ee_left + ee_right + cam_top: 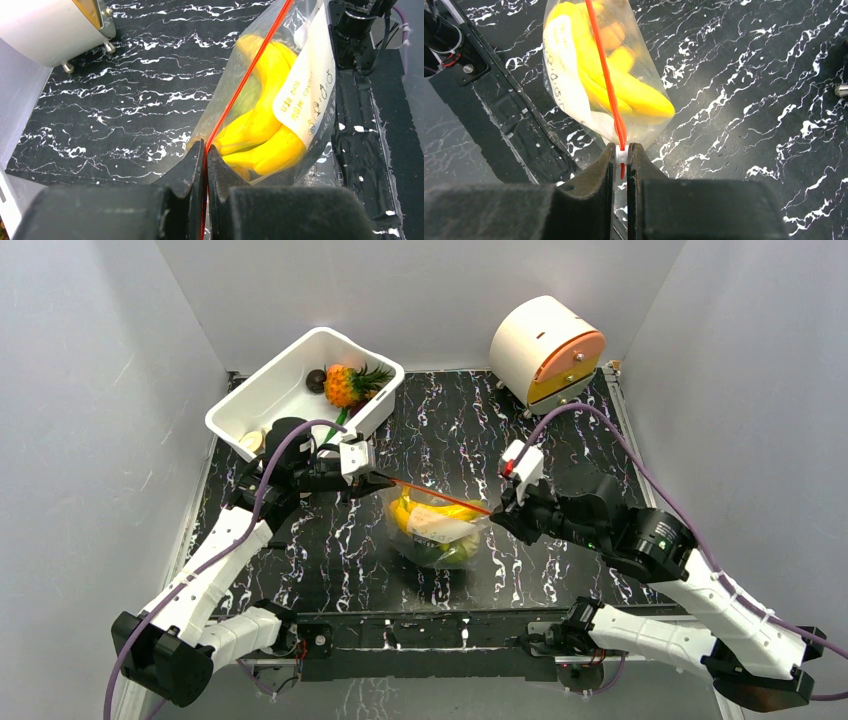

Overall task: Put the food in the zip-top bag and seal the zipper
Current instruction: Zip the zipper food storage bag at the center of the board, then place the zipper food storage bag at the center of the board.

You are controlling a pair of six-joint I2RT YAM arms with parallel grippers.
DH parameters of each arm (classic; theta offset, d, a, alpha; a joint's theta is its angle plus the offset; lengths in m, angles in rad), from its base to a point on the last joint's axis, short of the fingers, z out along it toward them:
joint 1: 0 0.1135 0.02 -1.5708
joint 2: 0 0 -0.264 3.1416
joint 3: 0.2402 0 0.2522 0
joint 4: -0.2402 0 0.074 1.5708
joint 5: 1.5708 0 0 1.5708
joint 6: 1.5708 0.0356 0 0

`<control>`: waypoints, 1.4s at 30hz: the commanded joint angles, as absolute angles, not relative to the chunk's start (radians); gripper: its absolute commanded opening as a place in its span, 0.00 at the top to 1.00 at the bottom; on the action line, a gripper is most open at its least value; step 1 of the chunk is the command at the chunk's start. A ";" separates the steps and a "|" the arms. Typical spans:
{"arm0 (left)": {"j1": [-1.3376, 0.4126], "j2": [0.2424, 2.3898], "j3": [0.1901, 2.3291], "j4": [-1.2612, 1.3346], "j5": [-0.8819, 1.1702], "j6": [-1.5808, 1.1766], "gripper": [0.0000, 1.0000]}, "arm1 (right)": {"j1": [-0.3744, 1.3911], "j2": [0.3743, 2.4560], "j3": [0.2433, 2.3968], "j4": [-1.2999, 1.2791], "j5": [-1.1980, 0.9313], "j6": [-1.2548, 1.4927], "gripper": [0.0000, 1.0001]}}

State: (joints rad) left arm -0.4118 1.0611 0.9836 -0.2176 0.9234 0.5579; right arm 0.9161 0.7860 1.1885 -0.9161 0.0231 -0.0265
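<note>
On the black marbled desk (440,440), a white tub (285,390) sits at the far left with a toy pineapple (345,385) and a few smaller pieces in it. A round white and orange drum (545,350) stands at the far right.

Between the two arms, near the middle, hangs the zip-top bag (440,530), slung by its mouth edge. Whether its bottom touches the desk cannot be told. The food (265,115) is inside it: yellow bananas with green and orange pieces behind them.

The zipper (440,495) runs as one taut red line from arm to arm. The left fingers (200,155) are pinched fully shut on one end of it. The right fingers (614,160) are closed on the other end, with a small white bit caught between the tips, perhaps a slider.

Loading looks done and sealing is the step in hand, though the pictures do not show whether the strip is pressed shut along its whole length. The next move likely calls for the left fingers to let go of the strip, then the right. The line should stay tight so the bag does not slip free.
</note>
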 commanded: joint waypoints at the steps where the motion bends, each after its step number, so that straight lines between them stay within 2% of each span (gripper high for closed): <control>1: -0.365 1.048 0.990 -0.244 0.822 0.596 1.00 | 0.913 0.781 1.330 -1.011 0.075 -0.006 1.00; 5: -0.362 1.067 0.998 -0.209 0.871 0.522 1.00 | 0.912 0.785 1.353 -0.958 -0.043 0.022 1.00; 11: -0.362 1.065 0.973 -0.166 0.918 0.431 0.98 | 0.913 0.766 1.158 -0.762 -0.264 0.158 1.00; 13: -0.362 1.047 0.956 -0.146 0.914 0.407 0.85 | 0.913 0.775 1.123 -0.711 -0.318 0.184 1.00; 15: -0.363 1.031 0.944 -0.134 0.906 0.400 0.62 | 0.912 0.783 1.103 -0.665 -0.316 0.211 1.00; 16: -0.362 1.020 0.941 -0.127 0.877 0.389 0.54 | 0.913 0.789 1.090 -0.639 -0.300 0.219 1.00; 24: -0.362 0.950 0.950 -0.059 0.678 0.250 0.16 | 0.910 0.935 1.095 -0.656 -0.012 0.214 1.00; 25: -0.362 0.947 0.957 -0.059 0.665 0.227 0.04 | 0.909 0.949 1.093 -0.655 0.036 0.205 1.00; 28: -0.362 0.962 0.984 -0.095 0.623 0.122 0.02 | 0.858 1.009 1.111 -0.645 0.181 0.169 1.00; 32: -0.362 0.929 0.918 -0.034 0.555 0.045 0.02 | 0.454 1.087 1.108 -0.554 -0.100 0.172 1.00; 35: -0.362 0.949 0.939 -0.055 0.497 0.006 0.02 | 0.273 1.158 1.076 -0.502 -0.183 0.208 1.00; 38: -0.362 0.953 0.940 -0.061 0.438 -0.035 0.02 | 0.205 1.211 1.081 -0.440 -0.079 0.270 1.00; 42: -0.362 0.963 0.937 -0.094 0.416 -0.048 0.02 | 0.190 1.267 1.106 -0.430 -0.076 0.283 0.99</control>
